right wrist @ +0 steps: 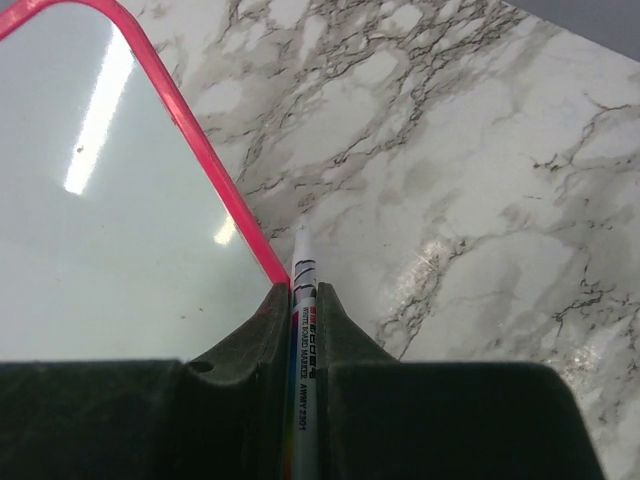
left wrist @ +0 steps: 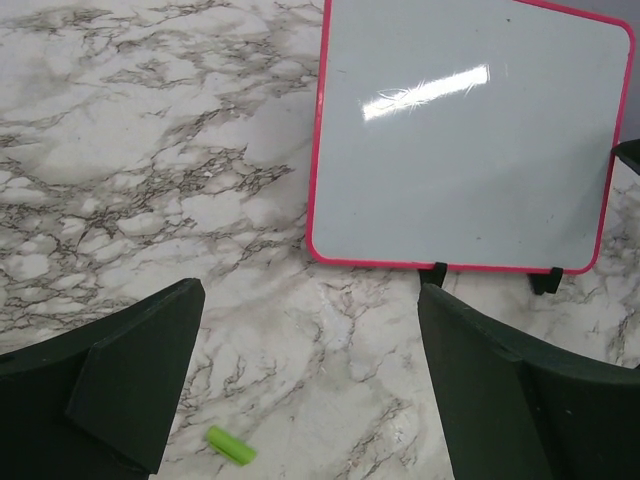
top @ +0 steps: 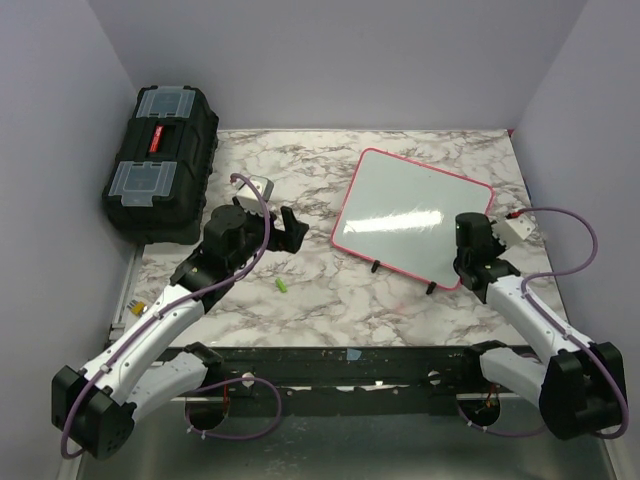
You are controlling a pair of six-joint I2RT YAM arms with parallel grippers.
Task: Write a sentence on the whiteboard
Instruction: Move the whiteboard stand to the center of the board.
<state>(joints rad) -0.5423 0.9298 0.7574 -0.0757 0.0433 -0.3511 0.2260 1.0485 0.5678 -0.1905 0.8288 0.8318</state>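
Observation:
The whiteboard (top: 410,215) has a pink-red frame and lies tilted at centre right; it also shows in the left wrist view (left wrist: 460,140) and the right wrist view (right wrist: 100,250). Its surface is blank, and no sentence shows on it. My right gripper (top: 474,264) (right wrist: 303,290) is at the board's near right edge, shut on a white whiteboard marker (right wrist: 303,330) whose end pokes out beside the frame. My left gripper (top: 288,232) (left wrist: 310,300) is open and empty, above the table left of the board. A green marker cap (top: 282,286) (left wrist: 231,446) lies below it.
A black toolbox (top: 160,165) with clear lid compartments stands at the back left. Two small black clips (left wrist: 433,272) (left wrist: 547,281) stick out from the board's near edge. Grey walls close in the marble table (top: 300,170) on three sides.

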